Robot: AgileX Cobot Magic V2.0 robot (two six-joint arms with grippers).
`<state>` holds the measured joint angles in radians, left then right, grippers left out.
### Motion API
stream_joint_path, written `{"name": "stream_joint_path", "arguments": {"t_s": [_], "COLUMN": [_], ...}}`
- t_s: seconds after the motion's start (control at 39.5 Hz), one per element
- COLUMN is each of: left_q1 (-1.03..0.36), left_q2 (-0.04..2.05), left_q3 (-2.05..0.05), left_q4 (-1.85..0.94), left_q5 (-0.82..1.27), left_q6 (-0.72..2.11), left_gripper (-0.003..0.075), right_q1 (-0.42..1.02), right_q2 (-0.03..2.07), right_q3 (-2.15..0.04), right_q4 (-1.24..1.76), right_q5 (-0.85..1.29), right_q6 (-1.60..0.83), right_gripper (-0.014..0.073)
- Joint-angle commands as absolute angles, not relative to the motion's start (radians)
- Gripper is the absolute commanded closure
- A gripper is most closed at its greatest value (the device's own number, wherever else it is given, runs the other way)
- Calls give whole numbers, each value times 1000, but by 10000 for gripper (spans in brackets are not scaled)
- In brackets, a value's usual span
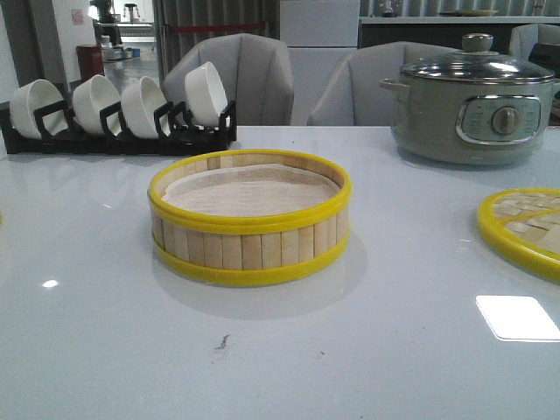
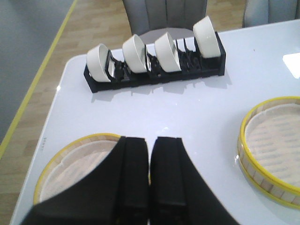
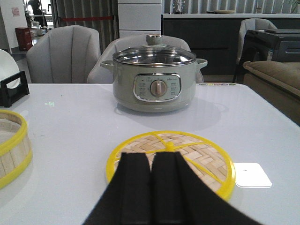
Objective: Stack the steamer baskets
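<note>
One steamer basket (image 1: 249,219) with bamboo-slat walls, yellow rims and a paper liner stands mid-table in the front view. It also shows in the left wrist view (image 2: 272,145) and at the edge of the right wrist view (image 3: 11,145). A second steamer basket (image 2: 70,164) lies partly hidden under my left gripper (image 2: 151,139), which is shut and holds nothing. My right gripper (image 3: 150,157) is shut and empty, in front of the flat woven lid (image 3: 197,154). Neither gripper shows in the front view.
A black rack of white bowls (image 1: 118,118) stands at the back left and also shows in the left wrist view (image 2: 154,61). A grey-green electric pot (image 1: 472,105) with a glass lid stands at the back right. The woven lid (image 1: 525,227) lies at the right edge, with chairs behind the table.
</note>
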<state>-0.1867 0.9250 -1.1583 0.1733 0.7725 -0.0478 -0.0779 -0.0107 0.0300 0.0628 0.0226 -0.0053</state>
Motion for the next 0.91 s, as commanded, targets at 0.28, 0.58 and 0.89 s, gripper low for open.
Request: {"name": "stream_joint_path", "arguments": {"t_s": [0.28, 0.58, 0.89], "left_q1": [-194, -194, -194], "left_q2": [955, 955, 955], "left_q3": [-1197, -1197, -1197], "left_q4": [181, 183, 173], "left_q5": [673, 679, 679], "left_q6": [-52, -52, -52], "left_gripper": [636, 636, 636], "right_q1": [-83, -83, -83], "right_q2": [-31, -31, -31], "right_q3": [15, 15, 15], "right_q4": [67, 67, 67], "right_q5": [-60, -60, -74], "right_q6": [-12, -12, -12], "right_gripper": [566, 566, 566]}}
